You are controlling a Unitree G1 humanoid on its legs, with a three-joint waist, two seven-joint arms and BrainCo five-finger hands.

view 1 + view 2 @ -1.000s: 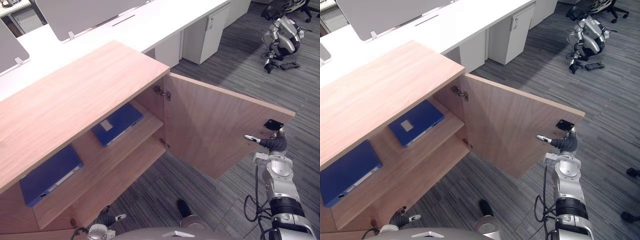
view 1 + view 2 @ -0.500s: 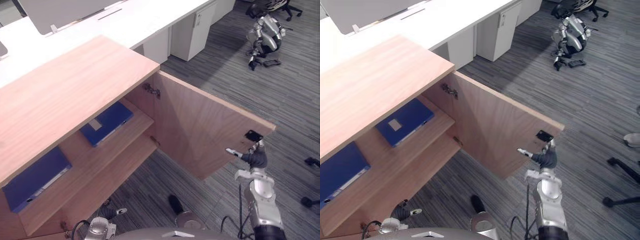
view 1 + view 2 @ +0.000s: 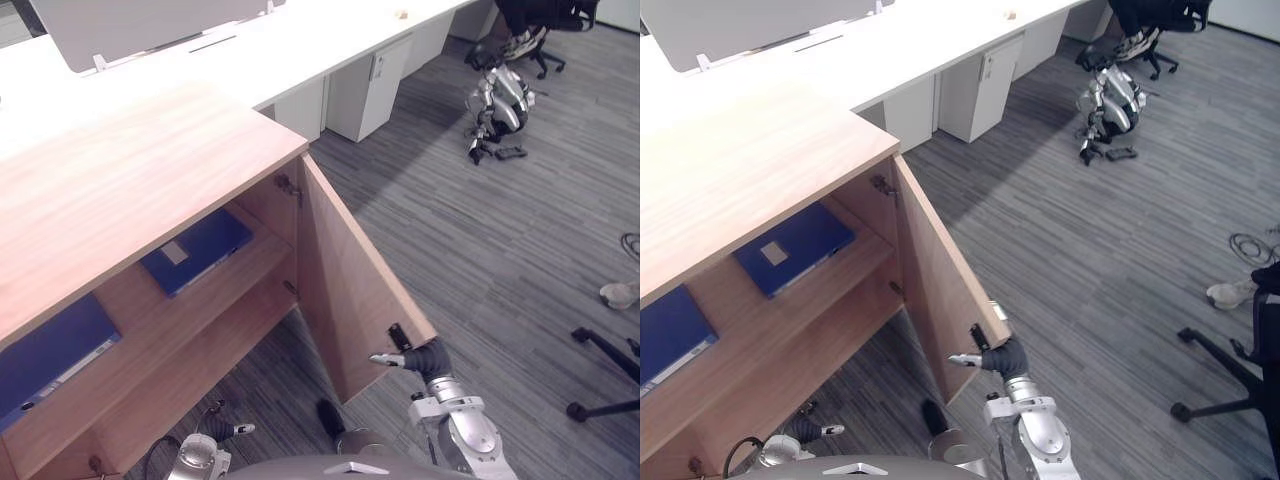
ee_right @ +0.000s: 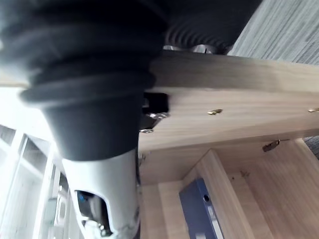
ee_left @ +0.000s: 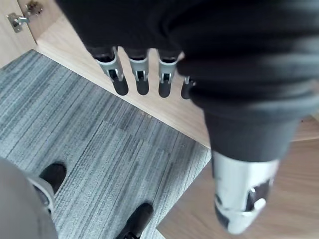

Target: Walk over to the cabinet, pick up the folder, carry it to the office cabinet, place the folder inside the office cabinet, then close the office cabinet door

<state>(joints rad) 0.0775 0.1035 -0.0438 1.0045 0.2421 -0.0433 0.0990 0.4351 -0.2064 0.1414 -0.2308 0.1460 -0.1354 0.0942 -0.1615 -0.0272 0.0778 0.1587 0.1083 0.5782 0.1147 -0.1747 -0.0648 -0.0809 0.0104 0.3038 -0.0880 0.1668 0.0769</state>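
Observation:
The wooden office cabinet (image 3: 130, 180) stands with its door (image 3: 345, 290) about half way round. Two blue folders lie on its upper shelf, one near the hinge side (image 3: 195, 250) and one at the far left (image 3: 50, 350). My right hand (image 3: 420, 358) is at the door's free edge by the black catch, its thumb straight along the inner face and the hand against the outer face. The right wrist view looks over the door's edge (image 4: 224, 109) at a folder (image 4: 199, 209) inside. My left hand (image 5: 239, 209) hangs low by the cabinet's base with its fingers (image 5: 119, 79) relaxed, holding nothing.
A long white desk (image 3: 250, 50) with a white drawer unit (image 3: 365, 90) runs behind the cabinet. Another robot (image 3: 497, 105) sits on the carpet at the back right beside an office chair (image 3: 545, 15). A chair base (image 3: 1230, 375) and a person's shoe (image 3: 620, 293) are at the right.
The door has swung from wide open to about half shut, with my right hand travelling along at its edge. The whole picture has shifted as the camera moved.

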